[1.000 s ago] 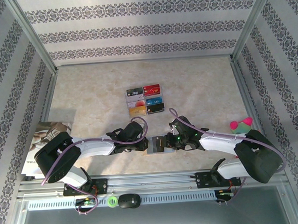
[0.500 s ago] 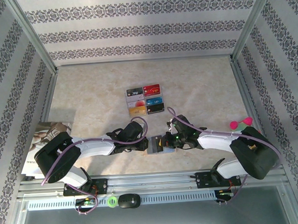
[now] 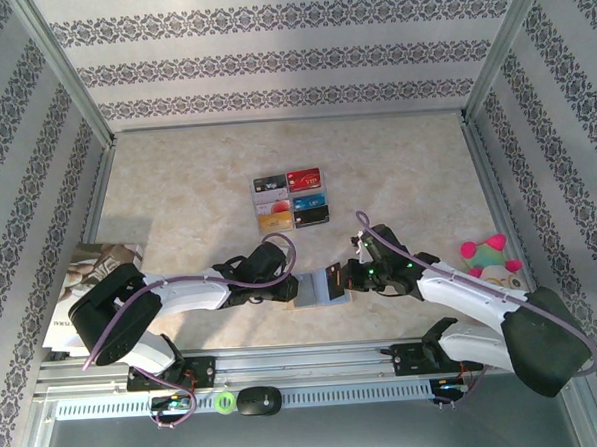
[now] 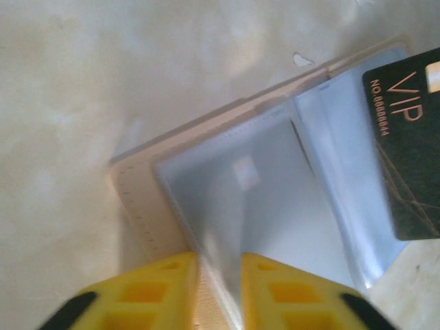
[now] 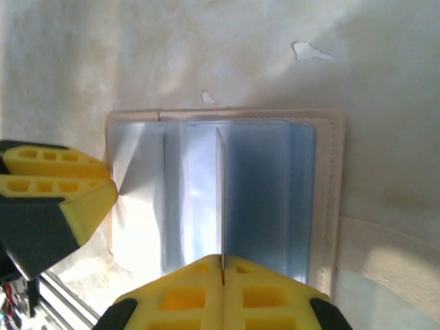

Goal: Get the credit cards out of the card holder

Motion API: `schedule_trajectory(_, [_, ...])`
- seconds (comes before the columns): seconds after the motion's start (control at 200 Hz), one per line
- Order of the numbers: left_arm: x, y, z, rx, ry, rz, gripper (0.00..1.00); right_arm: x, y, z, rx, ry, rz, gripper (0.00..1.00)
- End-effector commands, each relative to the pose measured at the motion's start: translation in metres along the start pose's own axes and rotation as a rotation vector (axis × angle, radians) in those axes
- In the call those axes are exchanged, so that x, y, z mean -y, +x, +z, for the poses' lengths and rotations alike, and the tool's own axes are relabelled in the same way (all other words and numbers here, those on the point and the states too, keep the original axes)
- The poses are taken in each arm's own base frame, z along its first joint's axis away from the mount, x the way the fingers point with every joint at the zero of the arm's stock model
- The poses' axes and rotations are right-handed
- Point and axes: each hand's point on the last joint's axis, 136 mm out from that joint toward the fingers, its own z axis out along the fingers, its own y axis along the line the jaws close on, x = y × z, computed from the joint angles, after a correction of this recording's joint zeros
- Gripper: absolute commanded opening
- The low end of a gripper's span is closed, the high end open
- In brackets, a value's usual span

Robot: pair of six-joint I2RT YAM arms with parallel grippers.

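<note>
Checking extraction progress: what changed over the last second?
The right fingers closed on a black VIP card and drew back rightward, drawing it out of the card holder. The left fingers stayed at the holder's edge; the holder stayed put.

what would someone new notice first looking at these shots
First, the open tan card holder with grey-blue clear sleeves, lying flat near the front edge of the pale marbled table. The right claw is shut on a black VIP card, seen edge-on from its own wrist camera. Farther back, mid-table, seven colourful cards lie in two neat columns.
</note>
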Motion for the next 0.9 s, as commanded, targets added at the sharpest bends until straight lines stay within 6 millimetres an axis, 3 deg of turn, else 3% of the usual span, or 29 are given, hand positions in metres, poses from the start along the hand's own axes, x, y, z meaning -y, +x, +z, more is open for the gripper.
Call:
schedule_trajectory(0.0, [0.002, -0.006, -0.01, -0.008, -0.006, 0.02, 0.36, -0.015, -0.015, -0.019, 0.034, 0.005, -0.15, 0.0])
schedule_trajectory(0.16, [0.018, -0.024, -0.027, 0.039, 0.07, 0.01, 0.52, -0.043, -0.034, -0.037, 0.088, -0.037, -0.325, 0.0])
schedule_trajectory(0.325, [0.035, -0.044, -0.052, 0.086, 0.207, -0.011, 0.59, -0.064, -0.046, -0.043, 0.083, -0.054, -0.521, 0.0])
schedule_trajectory(0.555, [0.027, -0.059, -0.087, 0.154, 0.288, -0.048, 0.63, -0.088, -0.078, -0.044, 0.091, -0.03, -0.731, 0.0])
schedule_trajectory(0.725, [0.036, -0.067, -0.114, 0.217, 0.386, 0.003, 0.64, -0.113, -0.059, -0.037, -0.05, -0.225, -0.756, 0.0])
schedule_trajectory(0.894, [0.036, -0.067, -0.134, 0.277, 0.408, 0.034, 0.65, -0.114, -0.063, -0.044, -0.063, -0.197, -0.787, 0.0])
